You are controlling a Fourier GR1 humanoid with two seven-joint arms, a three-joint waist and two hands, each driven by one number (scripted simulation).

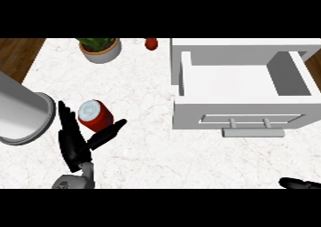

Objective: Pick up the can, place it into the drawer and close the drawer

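Red can (pixel 94 116) stands on the white marbled surface (pixel 143 150), left of centre, well apart from the open drawer (pixel 245 82) at the right. Left hand (pixel 76 139) sits just below and beside the can: fingers straight and spread up its left side, thumb out to its right. Hand wide, not closed on anything yet; contact with the can cannot be confirmed.

Right hand (pixel 302 183) shows only as a few dark fingers at the lower right edge; its state cannot be told.

Risks from here:
- Can is only partly between fingers and thumb. If the hand closes now it may clip the can's lower edge and tip or roll it away.
- Large grey cylinder (pixel 19 113) lies just beside the fingers on the left; a wider approach could knock it.
- The carry to the drawer crosses its raised front panel with handle (pixel 253 131). A low carry would strike the front.
- Potted plant (pixel 99 48) and a small red item (pixel 151 43) sit at the far edge, probably out of the path.
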